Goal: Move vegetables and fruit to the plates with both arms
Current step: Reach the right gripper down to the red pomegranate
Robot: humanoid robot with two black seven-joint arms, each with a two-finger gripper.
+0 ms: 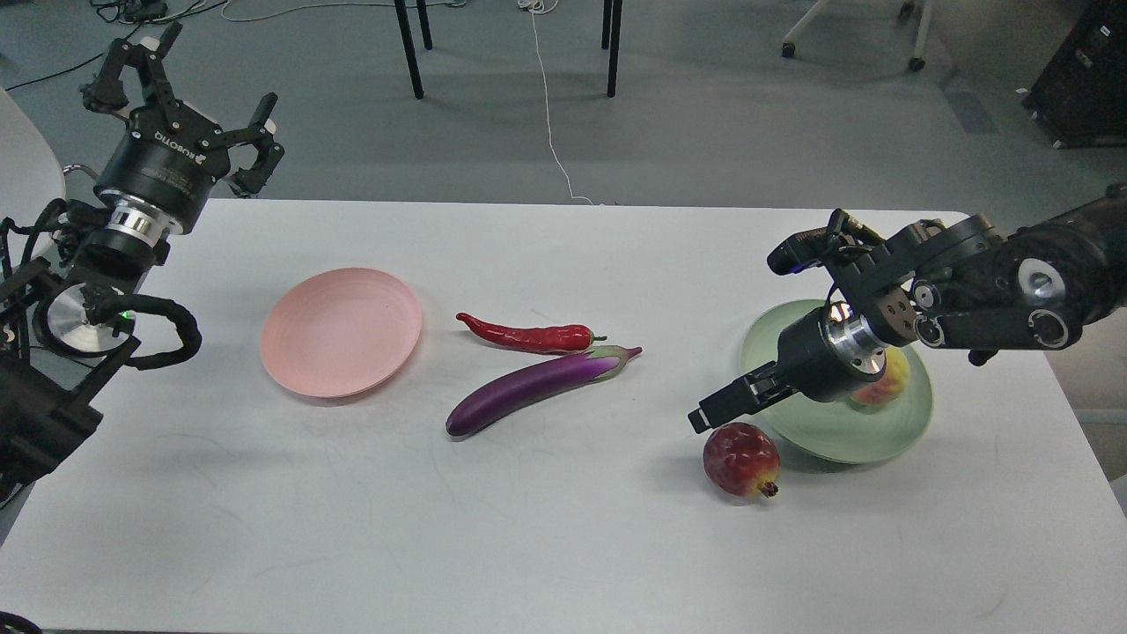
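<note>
— Pomegranate (741,460) nearest, on tabletop (563,546) just beside green plate (916,414); peach (885,380) on it.
— Tools?
— Left tool (189,101) spread wide, empty. Right tool (718,407) above pomegranate: cannot tell.
— Eggplant (528,387), chili (528,335)?
— Mid-tabletop, beside pink plate (342,331).

Two plates sat on the worktop (563,546): a pink plate (341,332) to the left of the eggplant (528,389) and a green plate (845,431) to its right. There were two vegetables, the eggplant and one red chili (528,335) just behind it. There were two fruits, a peach (883,380) on the green plate and a pomegranate (740,460) right of the eggplant.
</note>
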